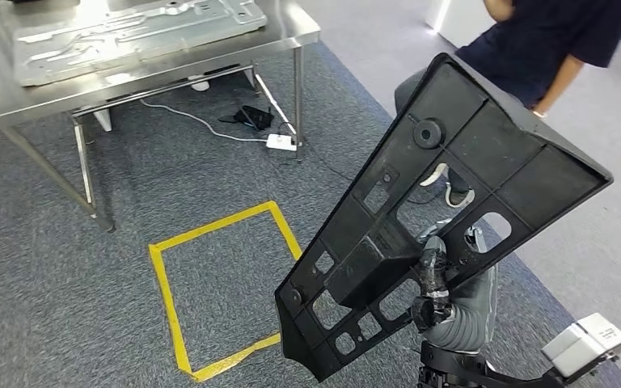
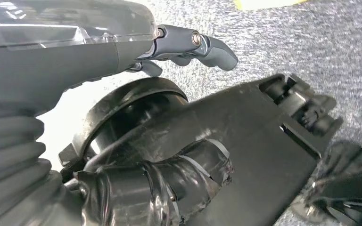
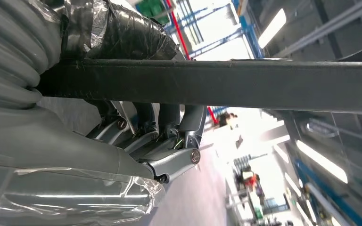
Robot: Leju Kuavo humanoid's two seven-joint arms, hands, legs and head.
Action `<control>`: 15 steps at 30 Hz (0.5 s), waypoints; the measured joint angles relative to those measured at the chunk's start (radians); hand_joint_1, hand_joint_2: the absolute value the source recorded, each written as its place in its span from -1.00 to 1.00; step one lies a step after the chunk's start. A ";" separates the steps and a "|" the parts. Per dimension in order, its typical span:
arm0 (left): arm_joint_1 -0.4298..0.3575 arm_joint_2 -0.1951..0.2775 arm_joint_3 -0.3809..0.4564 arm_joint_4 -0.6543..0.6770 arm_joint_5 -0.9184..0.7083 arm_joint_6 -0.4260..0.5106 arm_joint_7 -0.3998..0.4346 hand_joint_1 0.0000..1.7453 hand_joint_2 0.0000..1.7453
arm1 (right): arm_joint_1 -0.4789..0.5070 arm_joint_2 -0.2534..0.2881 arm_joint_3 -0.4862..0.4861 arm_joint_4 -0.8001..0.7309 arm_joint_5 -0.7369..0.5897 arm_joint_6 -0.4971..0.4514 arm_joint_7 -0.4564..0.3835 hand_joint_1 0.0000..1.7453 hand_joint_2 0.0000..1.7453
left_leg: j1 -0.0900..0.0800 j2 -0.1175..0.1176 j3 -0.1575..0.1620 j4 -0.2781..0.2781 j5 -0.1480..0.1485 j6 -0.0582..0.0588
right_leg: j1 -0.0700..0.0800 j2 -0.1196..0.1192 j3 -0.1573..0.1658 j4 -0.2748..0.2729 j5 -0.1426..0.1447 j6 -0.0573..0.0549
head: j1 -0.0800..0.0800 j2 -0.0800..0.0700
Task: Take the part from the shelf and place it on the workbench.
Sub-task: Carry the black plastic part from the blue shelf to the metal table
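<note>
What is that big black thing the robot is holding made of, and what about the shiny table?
The black part looks like moulded plastic: matte, with ribs, cut-out windows and round bosses. The right hand grips it near its lower middle. The workbench looks like stainless steel: a bright, reflective top on thin silvery legs. Neither can be told for sure by look alone.

We read this as a factory or workshop floor: a bare stainless-steel workbench (image 1: 210, 48) carries a pressed grey sheet-metal panel (image 1: 129, 32) above grey industrial carpet (image 1: 48, 267). A yellow tape square (image 1: 225, 291) marks a floor station, and the right wrist view shows high ceiling strip lights (image 3: 273, 28) and steel trusses (image 3: 207, 23).
</note>
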 joint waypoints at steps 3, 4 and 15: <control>-0.002 -0.002 -0.004 -0.001 0.000 0.001 0.000 -1.00 1.00 | 0.001 0.000 -0.003 0.002 0.005 0.000 0.004 0.96 1.00 | 0.005 -0.032 -0.011 -0.002 0.003 -0.015 | 0.002 0.021 0.025 -0.060 0.007 -0.004 | 0.001 0.000; -0.002 -0.002 -0.004 -0.001 0.001 0.001 0.000 -1.00 1.00 | 0.000 0.001 -0.003 0.002 0.007 0.000 0.006 0.96 1.00 | 0.006 -0.037 -0.013 -0.004 0.004 -0.021 | 0.001 0.010 0.029 -0.063 0.009 -0.007 | 0.000 0.000; -0.005 -0.001 -0.008 -0.002 0.002 0.001 -0.006 -1.00 1.00 | 0.002 0.006 -0.004 0.008 0.022 0.000 0.009 0.96 1.00 | 0.014 0.141 -0.048 0.060 -0.004 -0.052 | 0.000 -0.139 0.067 -0.073 -0.014 -0.015 | -0.008 0.000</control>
